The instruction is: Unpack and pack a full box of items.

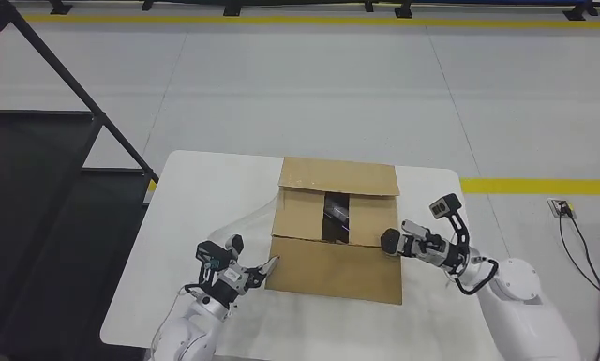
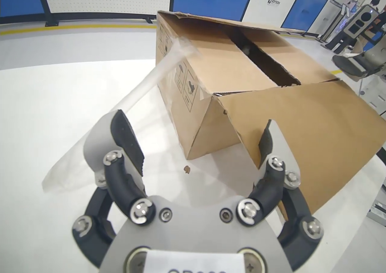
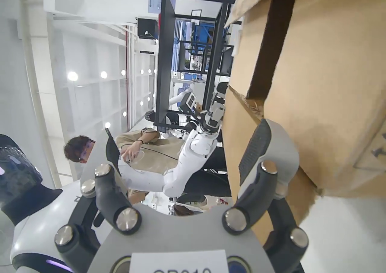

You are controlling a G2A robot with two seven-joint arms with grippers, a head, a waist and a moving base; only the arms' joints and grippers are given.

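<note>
While clear tape [image 2: 162, 72] trails off one corner of the cardboard box [image 2: 241, 75], left gripper [image 2: 194, 123] and right gripper [image 1: 392, 239] flank it, fingers spread.

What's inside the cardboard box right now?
Through the gap between the inner flaps, a dark item shows inside the cardboard box; what it is cannot be told. The flaps cover the rest of the inside.

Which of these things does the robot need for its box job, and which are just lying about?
For the job: box, dark item inside, left gripper, right gripper.
Lying about: tape strip, brown scrap on table.
</note>
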